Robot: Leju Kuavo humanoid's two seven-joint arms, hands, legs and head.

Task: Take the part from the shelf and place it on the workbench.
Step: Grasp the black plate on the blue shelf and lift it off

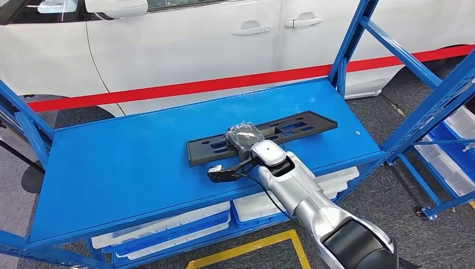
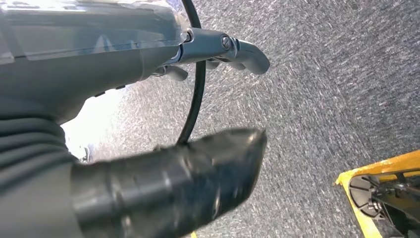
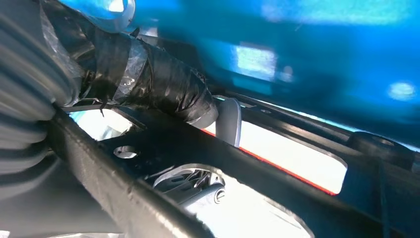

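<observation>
Black plastic part [image 1: 263, 136], long and flat with a bunch of rectangular cutouts, is held just above the blue shelf [image 1: 129, 162], angled a bit, closer to the shelf's front edge and toward its right upright post [image 1: 350, 42]. The right hand [image 1: 243, 140] is on the part around its middle. From the head view the hand is wrapped in something dark and crinkly and sits over the part's near edge. The right wrist view is blurry, but the taped-up thumb [image 3: 163, 82] is on one side of the black frame and some lighter fingers [image 3: 198, 186] show through a cutout on the other side, so it looks like it's gripping the part. The silver right arm [image 1: 302, 193] reaches up to the shelf from the bottom of the picture.

The left hand [image 2: 163, 129] hangs over grey carpet [image 2: 337, 89], with nothing in it. Its fingers [image 2: 237, 49] are apart from the thumb, loosely curved. A black cable [image 2: 195, 94] runs past between them.

Behind the shelf is a white car [image 1: 185, 39] with a red stripe [image 1: 224, 84] running in front of it. Under the shelf's top board there are white trays [image 1: 168, 227] on the lower level, and yellow floor tape [image 1: 263, 246] just in front of the shelf.
</observation>
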